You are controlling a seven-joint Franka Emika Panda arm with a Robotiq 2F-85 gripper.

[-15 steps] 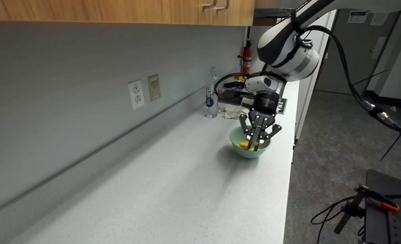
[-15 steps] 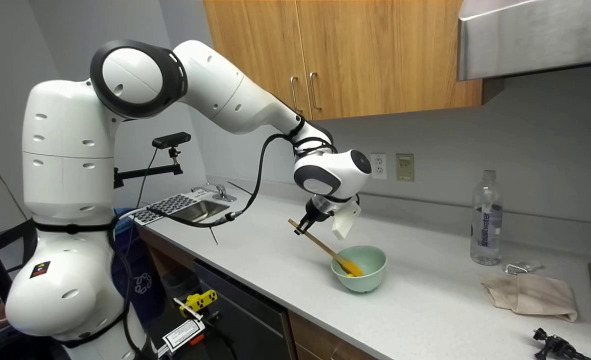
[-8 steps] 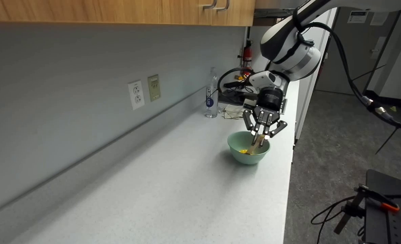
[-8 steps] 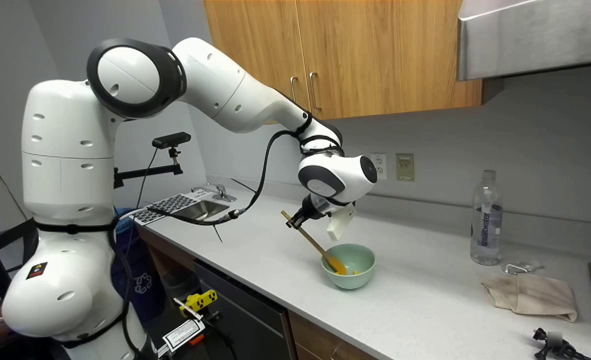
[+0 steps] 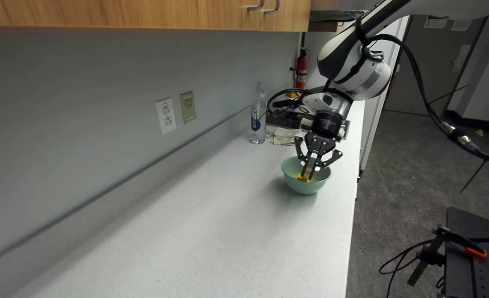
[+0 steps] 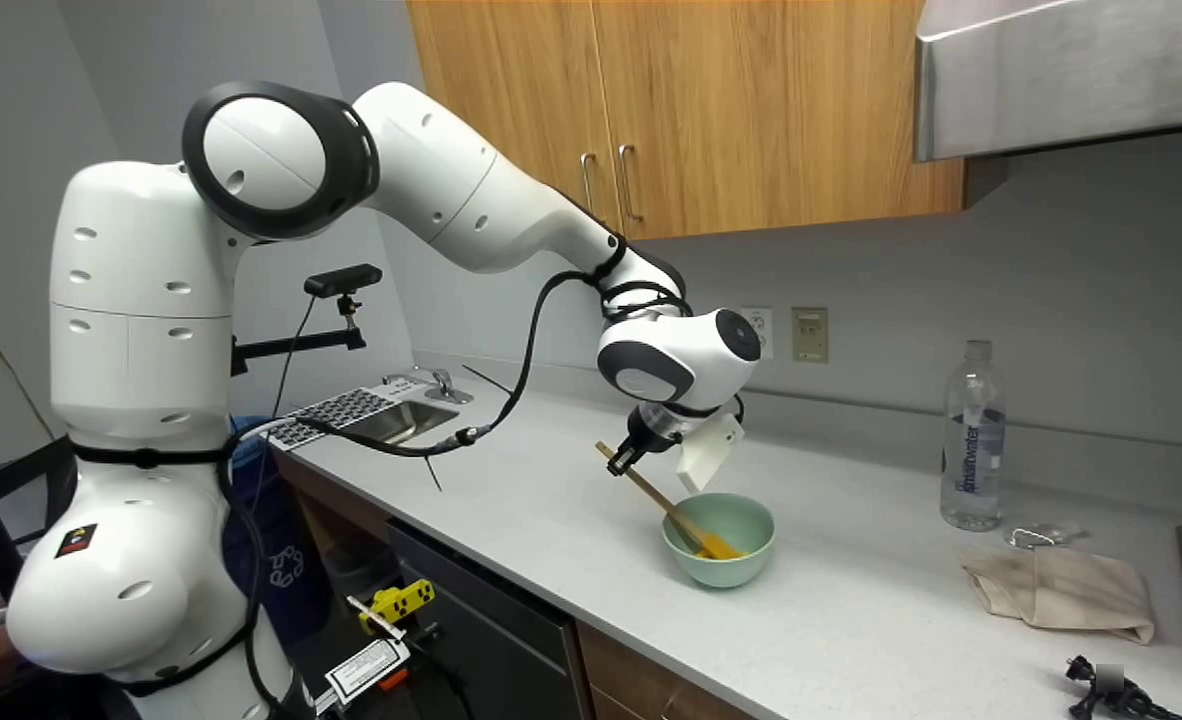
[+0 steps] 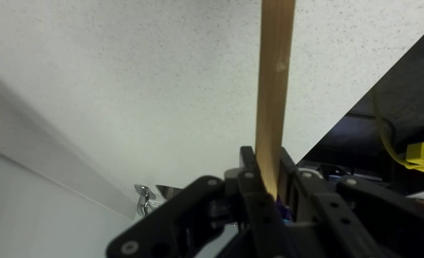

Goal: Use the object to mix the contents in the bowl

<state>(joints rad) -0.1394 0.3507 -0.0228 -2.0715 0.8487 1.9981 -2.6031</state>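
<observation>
wooden utensil [image 6: 662, 499], pinched between close-set jaws, slants into the green bowl [image 6: 719, 574].

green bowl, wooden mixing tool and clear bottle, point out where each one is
Green bowl [image 6: 721, 573]: in an exterior view, on the front of its outer wall.
Wooden mixing tool [image 7: 273, 82]: in the wrist view, on its handle.
Clear bottle [image 6: 971, 460]: in an exterior view, on its printed side.

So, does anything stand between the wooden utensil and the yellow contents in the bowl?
Nothing visible: the pincer grips the wooden utensil, whose lower end is inside the bowl, right by the yellow contents.
</observation>
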